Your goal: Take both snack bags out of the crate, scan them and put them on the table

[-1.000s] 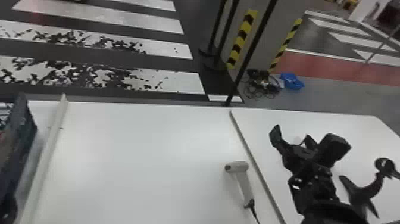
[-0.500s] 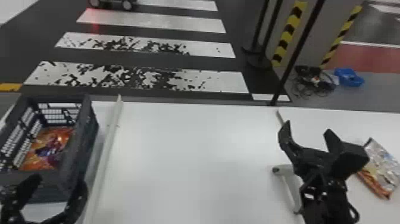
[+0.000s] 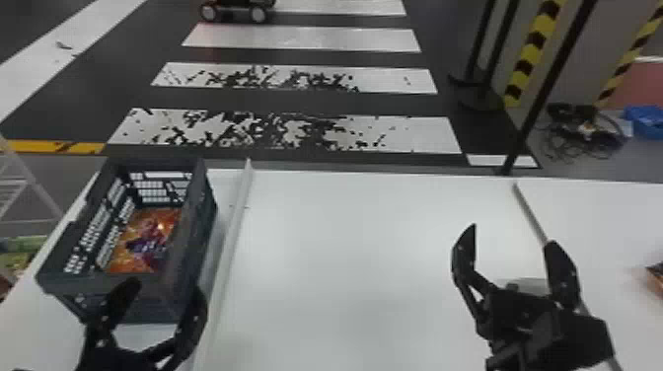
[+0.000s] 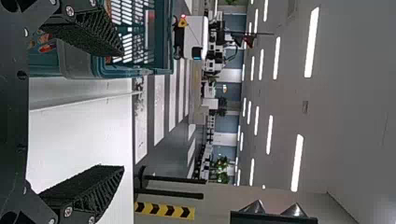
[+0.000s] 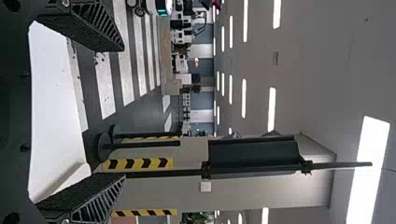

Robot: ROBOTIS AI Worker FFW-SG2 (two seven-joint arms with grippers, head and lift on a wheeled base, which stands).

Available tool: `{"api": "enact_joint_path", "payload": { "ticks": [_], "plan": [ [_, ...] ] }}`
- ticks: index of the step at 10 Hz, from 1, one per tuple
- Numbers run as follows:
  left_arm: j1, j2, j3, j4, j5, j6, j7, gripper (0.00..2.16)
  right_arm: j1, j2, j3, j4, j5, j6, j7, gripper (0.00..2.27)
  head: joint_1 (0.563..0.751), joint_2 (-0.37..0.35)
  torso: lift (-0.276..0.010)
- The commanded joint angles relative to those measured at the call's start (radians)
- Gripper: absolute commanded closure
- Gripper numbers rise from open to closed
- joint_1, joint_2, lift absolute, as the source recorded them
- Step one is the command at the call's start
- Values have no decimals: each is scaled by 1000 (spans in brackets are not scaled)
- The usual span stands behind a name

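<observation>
1. Left gripper (image 3: 166, 288): fingers set wide, nothing between them. It stands at the crate's near end
2. Right gripper (image 3: 513, 236): likewise spread wide and empty, above the table (image 3: 370, 246), well apart from the left gripper
3. Crate (image 3: 197, 217): directly beyond the left gripper, upright, its near wall close to the fingers; contact cannot be determined
4. Bag (image 3: 145, 241): inside the crate, beyond the left gripper and below the rim, lying on the crate floor
5. Rail (image 3: 232, 232): just to the right of the left gripper, running away from it along the crate's side
6. Scanner (image 3: 523, 285): judged to be the pale item partly hidden behind the right gripper; it is in neither gripper
7. Packet (image 3: 657, 280): an orange edge to the right of the right gripper, at the border of the head view, presumed to be the other bag, already out. Whether it was scanned cannot be established
8. Step in hand, as judged: fetching the remaining bag from the crate
9. Next move required: lift the left gripper clear of the rim, lower it over the bag and close on it. Hazard noted: a finger may catch the wall, or the slack film may slip
</observation>
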State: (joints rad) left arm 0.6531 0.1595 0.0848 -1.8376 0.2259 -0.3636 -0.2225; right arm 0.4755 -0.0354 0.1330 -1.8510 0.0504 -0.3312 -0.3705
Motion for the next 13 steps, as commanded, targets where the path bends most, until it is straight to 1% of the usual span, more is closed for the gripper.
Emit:
{"api": "enact_joint_path", "payload": {
  "ticks": [1, 2, 4, 6, 7, 8, 9, 10, 11, 12, 13],
  "plan": [
    [2, -3, -2, -6, -10, 4, 0, 140, 11, -1, 69, 27, 17, -4, -14, 33, 695, 41, -94],
    [5, -5, -4, -9, -13, 4, 0, 140, 11, -1, 109, 49, 28, -4, -19, 36, 695, 71, -94],
    [16, -5, -7, -26, -16, 1, 0, 140, 11, -1, 157, 96, 43, -1, -30, 36, 695, 118, -94],
    [30, -6, -7, -74, -17, 35, 0, 140, 11, -1, 178, 127, 43, 2, -34, 36, 695, 156, -94],
    [45, -8, -5, -118, -19, 65, 6, 140, 11, -1, 181, 136, 43, -1, -36, 36, 695, 161, -94],
    [68, -6, 4, -193, -19, 114, 11, 140, 11, -1, 181, 144, 42, -1, -36, 36, 695, 166, -94],
    [83, -6, 18, -269, -17, 185, 14, 140, 9, -1, 181, 150, 39, -1, -36, 36, 695, 166, -94],
    [85, -6, 41, -336, -16, 305, 17, 140, 9, -5, 183, 153, 34, -1, -36, 36, 695, 165, -94],
    [85, -1, 64, -396, -10, 381, 20, 140, 8, -8, 185, 156, 31, -1, -34, 39, 695, 166, -94],
    [69, 2, 96, -440, 6, 452, 26, 140, 5, -14, 186, 156, 28, 2, -36, 39, 695, 167, -94],
    [40, 5, 142, -468, 38, 522, 31, 140, 2, -20, 189, 156, 25, 8, -34, 39, 695, 174, -94]
  ]
}}
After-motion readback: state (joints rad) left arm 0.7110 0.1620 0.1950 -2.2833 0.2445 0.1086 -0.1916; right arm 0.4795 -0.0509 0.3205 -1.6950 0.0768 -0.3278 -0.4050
